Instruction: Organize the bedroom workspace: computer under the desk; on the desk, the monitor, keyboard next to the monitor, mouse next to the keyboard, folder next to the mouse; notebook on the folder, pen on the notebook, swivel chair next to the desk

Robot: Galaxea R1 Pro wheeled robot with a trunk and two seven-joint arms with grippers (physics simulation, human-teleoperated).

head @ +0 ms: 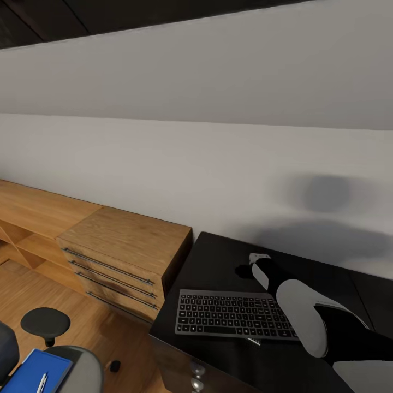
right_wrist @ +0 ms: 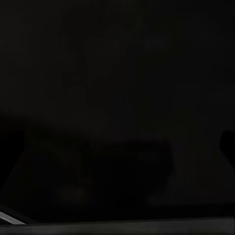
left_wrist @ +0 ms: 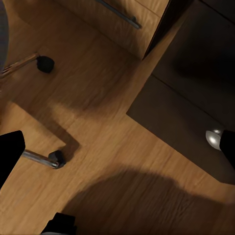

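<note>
Soft even light, blurred shadows, right wrist view dark

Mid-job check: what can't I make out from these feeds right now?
- Right pincer: head view, open or shut unreadable; right wrist view near-black.
- Folder and pen: cut by the frame's bottom edge.
- Desk: right part hidden behind the right arm.

Head view: high up, facing forward and down across the black L-shaped desk [head: 218,262] to the pale wall.
Left wrist view: low, aimed down at the wooden plank floor [left_wrist: 112,161], close by the desk's drawer front.
Right wrist view: pressed very near a black surface, nearly all dark.
Shared: head and left wrist both catch the light wooden drawer unit [head: 123,245] [left_wrist: 117,22].
</note>
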